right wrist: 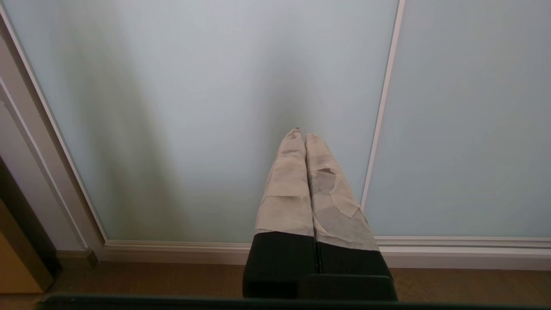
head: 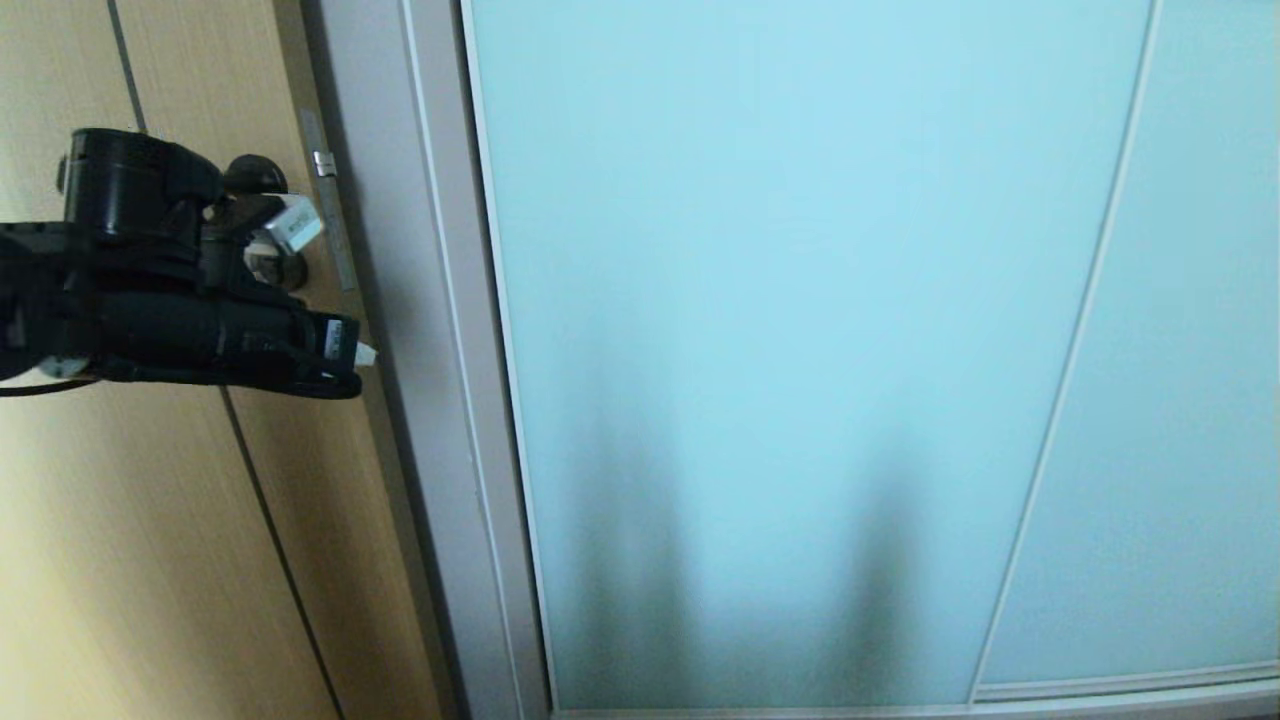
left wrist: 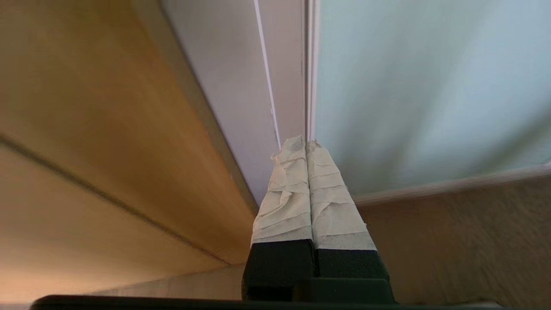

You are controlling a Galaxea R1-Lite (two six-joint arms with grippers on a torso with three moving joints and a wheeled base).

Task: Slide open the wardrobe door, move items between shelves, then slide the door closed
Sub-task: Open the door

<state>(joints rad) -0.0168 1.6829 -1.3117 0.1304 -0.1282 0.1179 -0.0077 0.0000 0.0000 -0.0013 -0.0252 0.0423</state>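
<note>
With its taped fingers point(left wrist: 297, 189) pressed flat together and holding nothing, the left gripper point(head: 362, 353) hangs at about nine o'clock in the head view, in front of the wooden door point(head: 150, 520) and short of the grey frame post point(head: 420, 400). It touches nothing that shows. At three o'clock from it stands the sliding wardrobe door point(head: 800, 350), fully shut. The right gripper point(right wrist: 304, 140) is likewise closed and empty, facing that glass. Judging by this, nothing is done: opening, moving items and closing all remain.
</note>
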